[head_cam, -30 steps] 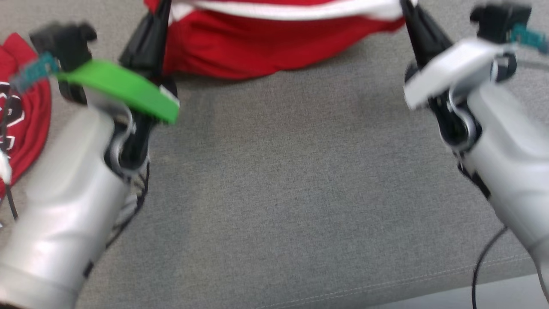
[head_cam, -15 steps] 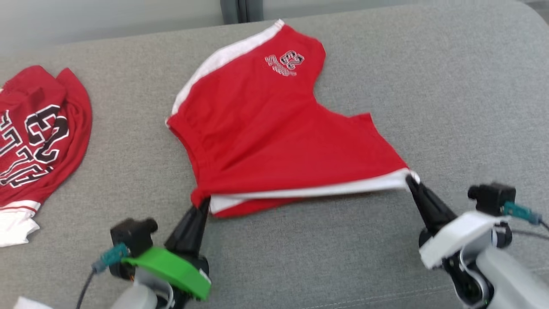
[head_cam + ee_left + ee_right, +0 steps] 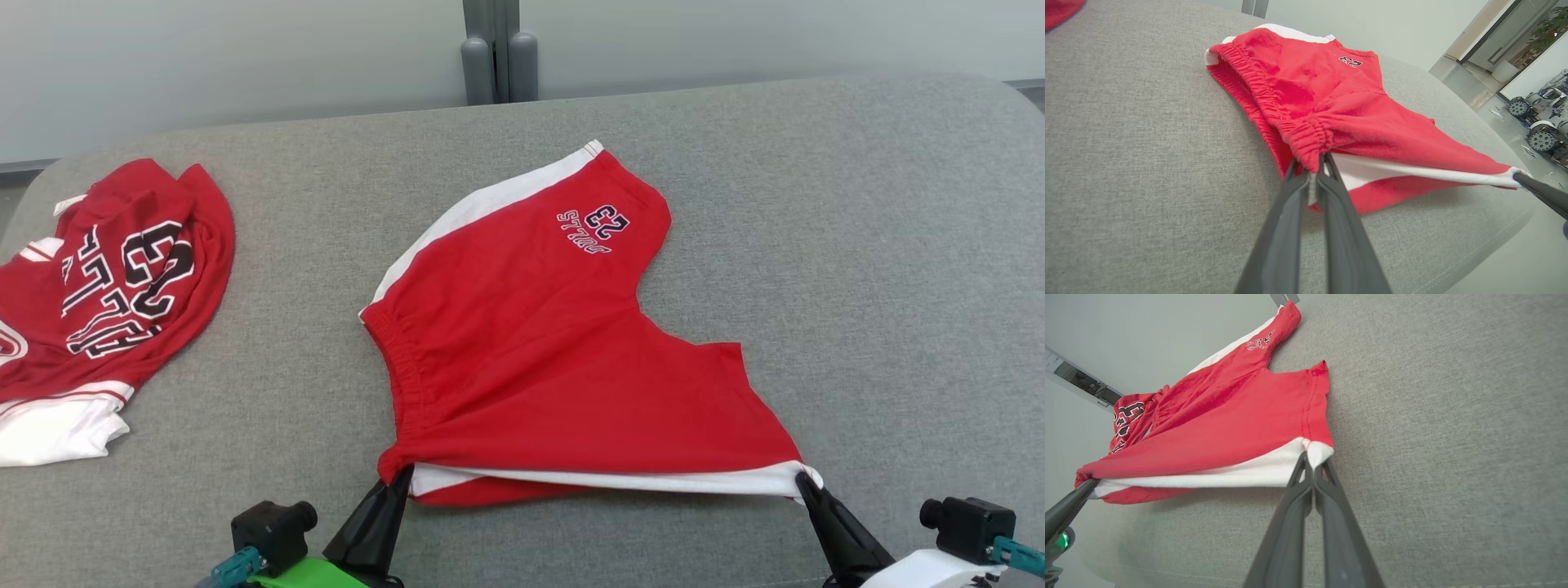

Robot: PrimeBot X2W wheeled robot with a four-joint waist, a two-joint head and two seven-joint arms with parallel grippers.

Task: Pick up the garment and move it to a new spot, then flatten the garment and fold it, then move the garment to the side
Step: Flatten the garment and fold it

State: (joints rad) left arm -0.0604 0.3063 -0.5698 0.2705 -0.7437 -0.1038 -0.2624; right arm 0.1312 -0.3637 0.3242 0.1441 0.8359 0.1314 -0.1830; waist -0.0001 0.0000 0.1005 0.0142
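Observation:
The garment (image 3: 539,343) is a pair of red shorts with white side stripes and a dark number print, spread on the grey cushion (image 3: 857,269). Its near edge is stretched taut between my two grippers. My left gripper (image 3: 400,475) is shut on the elastic waistband corner (image 3: 1312,157). My right gripper (image 3: 804,482) is shut on the white-striped leg-hem corner (image 3: 1314,453). The far leg with the print (image 3: 596,224) lies flat toward the back of the cushion. In the left wrist view the garment (image 3: 1331,106) rises slightly off the cushion at the gripped edge.
A second red garment (image 3: 106,302) with large black-and-white lettering lies crumpled at the cushion's left. The cushion's front edge (image 3: 1474,253) runs just below both grippers. A pale wall and a grey post (image 3: 490,57) stand behind. Other wheeled robots (image 3: 1541,122) stand on the floor at the right.
The head camera has tilted up, shifting the whole picture down. Both grippers have kept their hold and drawn the shorts toward the cushion's front edge, stretched wide between them.

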